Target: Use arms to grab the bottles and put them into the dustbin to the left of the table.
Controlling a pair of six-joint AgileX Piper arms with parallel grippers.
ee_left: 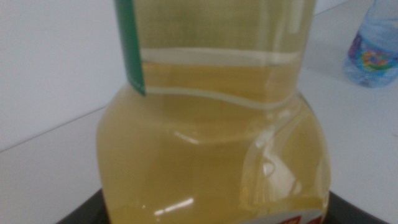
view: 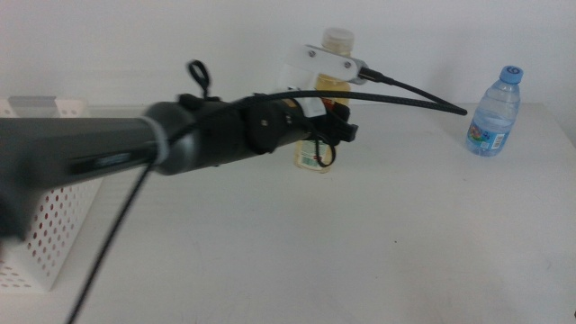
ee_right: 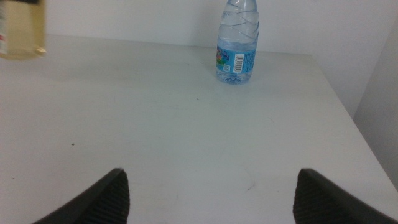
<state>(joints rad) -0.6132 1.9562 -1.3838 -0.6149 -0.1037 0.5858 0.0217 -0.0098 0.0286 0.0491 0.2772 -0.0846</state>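
The tall yellow juice bottle [view: 317,157] is held above the middle of the table, toward the back. My left gripper [view: 329,135] reaches in from the left and is shut on its body. In the left wrist view the yellow juice bottle [ee_left: 211,143] fills the picture, with dark jaw edges at both lower corners. The small clear water bottle [view: 494,112] with a blue cap stands upright at the back right, also seen as the water bottle [ee_right: 237,43]. My right gripper [ee_right: 211,199] hangs open low over the near right of the table, holding nothing. The white perforated dustbin [view: 45,234] sits at the left edge.
The left arm's dark forearm [view: 108,153] and its black cable [view: 414,97] cross above the dustbin and the table's middle. The white tabletop [ee_right: 155,137] stretches between my right gripper and the water bottle. The table's right edge [ee_right: 348,118] lies close to that bottle.
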